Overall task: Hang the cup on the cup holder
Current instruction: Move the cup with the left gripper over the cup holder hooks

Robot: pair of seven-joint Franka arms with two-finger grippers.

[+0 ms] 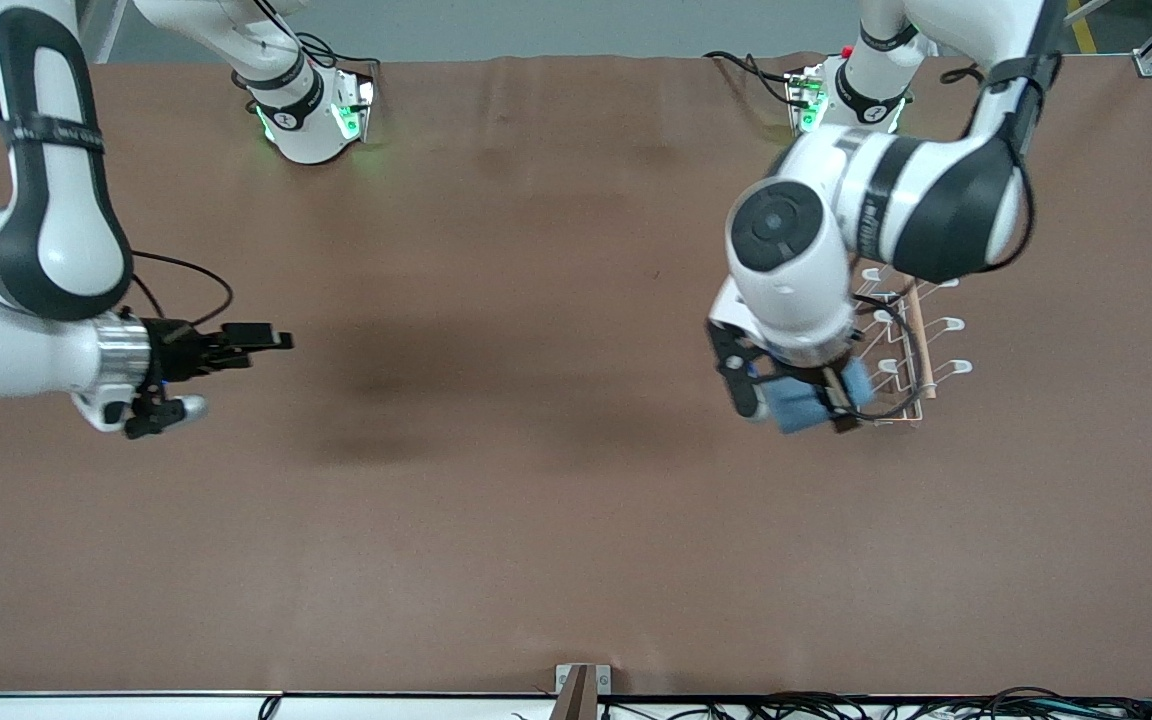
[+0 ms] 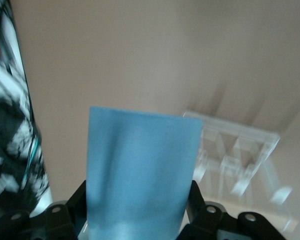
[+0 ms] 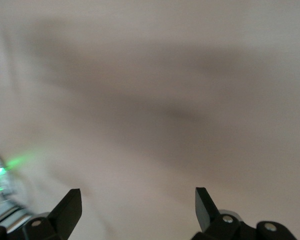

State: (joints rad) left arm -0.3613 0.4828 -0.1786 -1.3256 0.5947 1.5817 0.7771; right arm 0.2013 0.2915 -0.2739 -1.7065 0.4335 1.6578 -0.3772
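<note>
1. The table [image 1: 556, 520] has a plain brown top running under both arms.
2. The cup holder [image 1: 911, 345], a white wire rack with a wooden dowel, stands on the table toward the left arm's end.
3. Both arm bases [image 1: 316, 120] sit along the table's edge farther from the front camera than the holder.

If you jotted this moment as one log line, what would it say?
left gripper: shut on cup, beside cup holder | right gripper: open, empty, moving over table | cup: not hung

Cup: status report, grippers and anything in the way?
Left gripper shut on cup, up beside the holder. Right gripper open, empty, moving at its end of the table. Cup not yet hung. Nothing in the way.
</note>
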